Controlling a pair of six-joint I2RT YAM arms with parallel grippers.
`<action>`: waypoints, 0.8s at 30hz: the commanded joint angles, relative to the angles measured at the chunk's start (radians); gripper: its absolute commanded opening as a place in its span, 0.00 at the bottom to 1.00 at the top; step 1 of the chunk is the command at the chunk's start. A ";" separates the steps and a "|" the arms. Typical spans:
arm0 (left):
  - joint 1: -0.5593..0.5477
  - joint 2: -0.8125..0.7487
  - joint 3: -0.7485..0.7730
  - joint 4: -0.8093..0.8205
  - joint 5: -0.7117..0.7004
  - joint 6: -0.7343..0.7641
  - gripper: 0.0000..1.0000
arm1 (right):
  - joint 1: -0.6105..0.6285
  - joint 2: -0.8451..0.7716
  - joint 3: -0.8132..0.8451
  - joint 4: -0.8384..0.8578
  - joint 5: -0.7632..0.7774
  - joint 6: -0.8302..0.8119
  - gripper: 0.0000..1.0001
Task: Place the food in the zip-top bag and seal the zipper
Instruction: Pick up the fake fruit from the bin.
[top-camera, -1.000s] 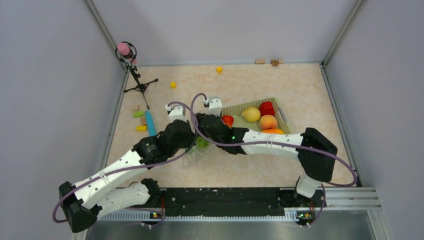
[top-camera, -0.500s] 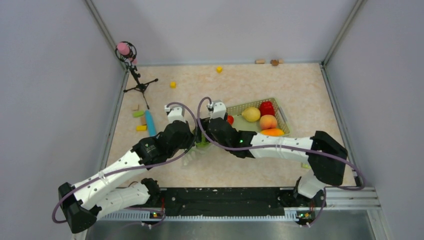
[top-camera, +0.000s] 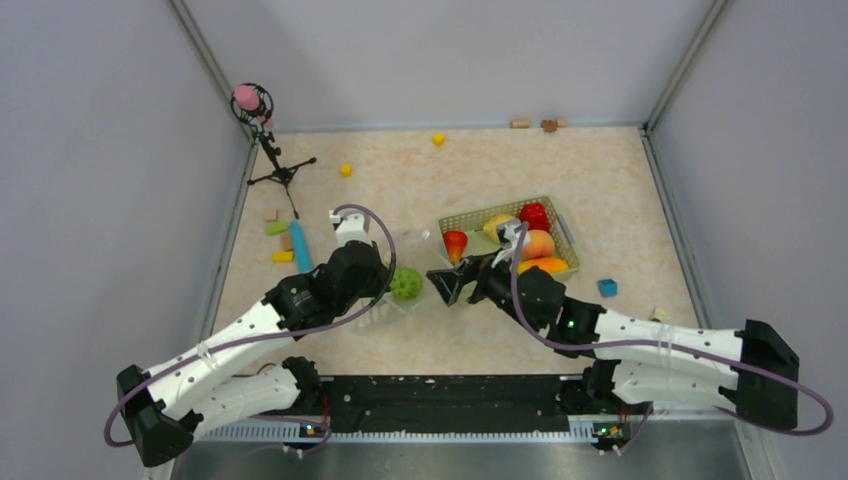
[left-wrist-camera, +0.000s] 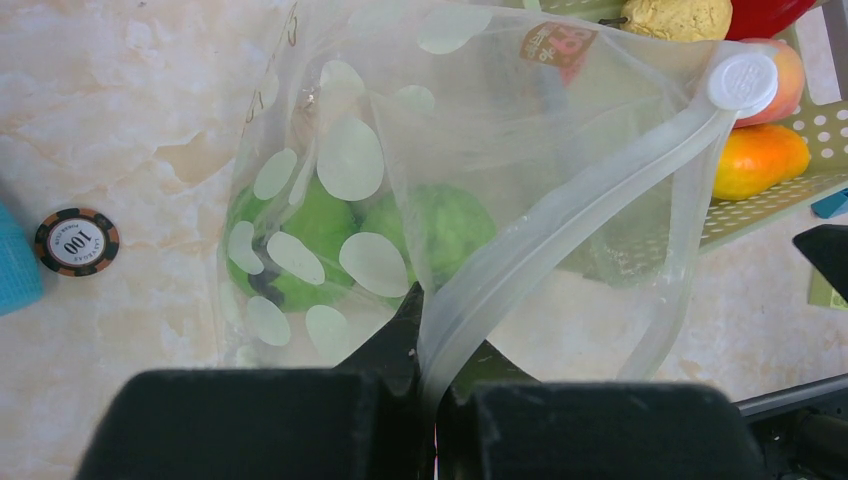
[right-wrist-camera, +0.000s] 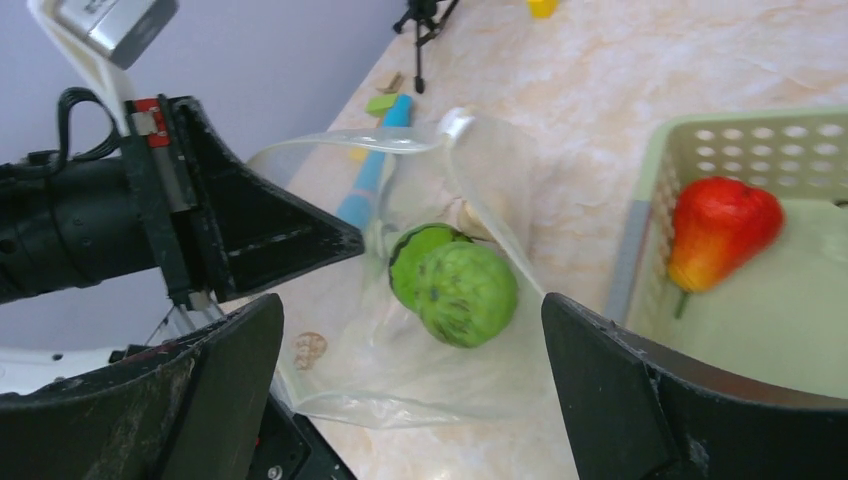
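While the left hand (left-wrist-camera: 430, 400) is clamped on the zipper (left-wrist-camera: 560, 215) at the mouth of the zip-top bag (left-wrist-camera: 470, 110), the right hand (top-camera: 448, 285) hangs spread wide and empty just beside that mouth, between bag and basket (right-wrist-camera: 640, 240). Two green fruits (right-wrist-camera: 465, 292) lie inside the bag on the bench (left-wrist-camera: 120, 100). Of the basket's food, the right wrist view catches only a red fruit (right-wrist-camera: 720, 235); the top view adds a yellow pear (top-camera: 497, 226), a peach (top-camera: 538, 243) and an orange piece (top-camera: 545, 264).
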 joint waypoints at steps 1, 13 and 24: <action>-0.005 -0.004 0.024 0.040 -0.018 -0.010 0.00 | 0.010 -0.130 -0.090 0.013 0.185 0.064 0.99; -0.005 0.010 0.027 0.037 -0.026 -0.008 0.00 | -0.023 -0.204 -0.092 -0.443 0.610 0.434 0.99; -0.005 0.002 0.024 0.043 -0.017 -0.003 0.00 | -0.282 0.151 0.097 -0.372 0.238 0.344 0.98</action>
